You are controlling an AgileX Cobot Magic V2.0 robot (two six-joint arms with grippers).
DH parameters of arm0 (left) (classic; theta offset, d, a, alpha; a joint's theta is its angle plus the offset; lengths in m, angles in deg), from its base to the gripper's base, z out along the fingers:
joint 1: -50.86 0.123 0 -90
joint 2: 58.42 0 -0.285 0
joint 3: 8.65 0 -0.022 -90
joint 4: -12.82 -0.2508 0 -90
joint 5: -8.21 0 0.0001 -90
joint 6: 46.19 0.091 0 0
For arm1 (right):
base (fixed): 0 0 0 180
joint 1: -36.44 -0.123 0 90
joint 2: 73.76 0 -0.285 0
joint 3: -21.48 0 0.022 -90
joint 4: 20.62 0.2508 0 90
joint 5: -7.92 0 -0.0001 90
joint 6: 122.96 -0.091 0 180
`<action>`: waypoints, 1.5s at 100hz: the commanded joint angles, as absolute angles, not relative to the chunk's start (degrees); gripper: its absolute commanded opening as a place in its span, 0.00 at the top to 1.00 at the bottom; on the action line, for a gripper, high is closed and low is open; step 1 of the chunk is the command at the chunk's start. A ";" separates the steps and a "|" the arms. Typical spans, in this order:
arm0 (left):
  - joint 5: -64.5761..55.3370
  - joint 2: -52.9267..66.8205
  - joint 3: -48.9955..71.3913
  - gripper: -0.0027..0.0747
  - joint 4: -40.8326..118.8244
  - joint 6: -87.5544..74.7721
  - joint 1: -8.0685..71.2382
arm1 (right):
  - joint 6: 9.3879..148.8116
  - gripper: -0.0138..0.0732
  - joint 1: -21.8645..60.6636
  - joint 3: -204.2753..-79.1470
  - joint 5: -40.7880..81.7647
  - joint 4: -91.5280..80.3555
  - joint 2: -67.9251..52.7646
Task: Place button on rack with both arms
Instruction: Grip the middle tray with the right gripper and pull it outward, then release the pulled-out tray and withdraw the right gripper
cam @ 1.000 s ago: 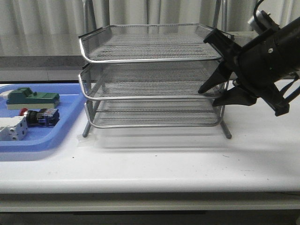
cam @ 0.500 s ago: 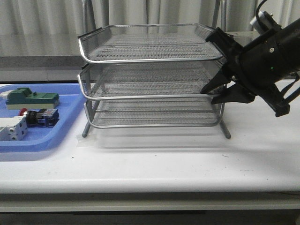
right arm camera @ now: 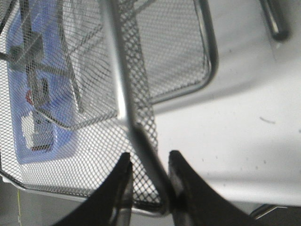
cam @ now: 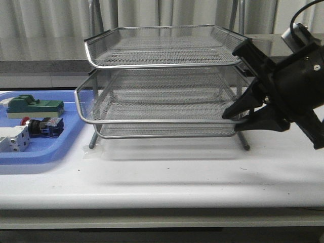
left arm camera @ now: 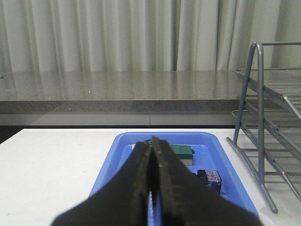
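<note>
The button (cam: pixel 43 126), with its red cap, black body and blue rear block, lies in the blue tray (cam: pixel 50 152) at the left; it also shows in the left wrist view (left arm camera: pixel 209 178). The silver wire-mesh rack (cam: pixel 162 61) stands mid-table. Its middle tier (cam: pixel 152 121) is slid out forward. My right gripper (cam: pixel 232 116) grips that tier's front right rim; in the right wrist view the rim (right arm camera: pixel 141 127) runs between its fingers (right arm camera: pixel 148 157). My left gripper (left arm camera: pixel 151 141) is shut and empty, over the near end of the blue tray (left arm camera: pixel 225 155), and is out of the front view.
A green-topped block (cam: pixel 33 106) and a white terminal block (cam: pixel 12 139) share the blue tray with the button. The rack's side frame (left arm camera: pixel 258 117) stands just right of the tray. Bare white table lies in front of the rack. A grey ledge and curtains are behind.
My right gripper has moved toward the front of the table, and the rack's middle tier has slid out forward with it. The button and tray have not moved.
</note>
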State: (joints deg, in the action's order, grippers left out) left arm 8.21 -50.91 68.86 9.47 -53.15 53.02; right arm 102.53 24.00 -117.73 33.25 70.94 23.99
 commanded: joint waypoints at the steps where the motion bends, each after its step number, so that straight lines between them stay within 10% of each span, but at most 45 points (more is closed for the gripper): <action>1: 12.49 -52.68 70.71 0.99 9.87 -53.56 53.18 | 105.07 0.81 23.66 -112.82 32.10 63.70 21.51; 39: 12.49 -52.68 70.71 0.99 9.87 -53.56 53.18 | 105.46 0.78 23.66 -101.45 32.06 63.46 10.23; 70: 12.49 -52.68 70.71 0.99 9.87 -53.56 53.18 | 109.28 0.29 23.66 -101.39 32.70 62.61 3.41; 107: 12.49 -52.68 70.71 0.99 9.87 -53.56 53.18 | 99.74 0.29 23.66 -101.74 35.83 43.16 -5.43; 150: 12.49 -52.68 70.71 0.99 9.87 -53.56 53.18 | 57.43 0.29 23.66 -115.23 49.97 -9.84 -13.62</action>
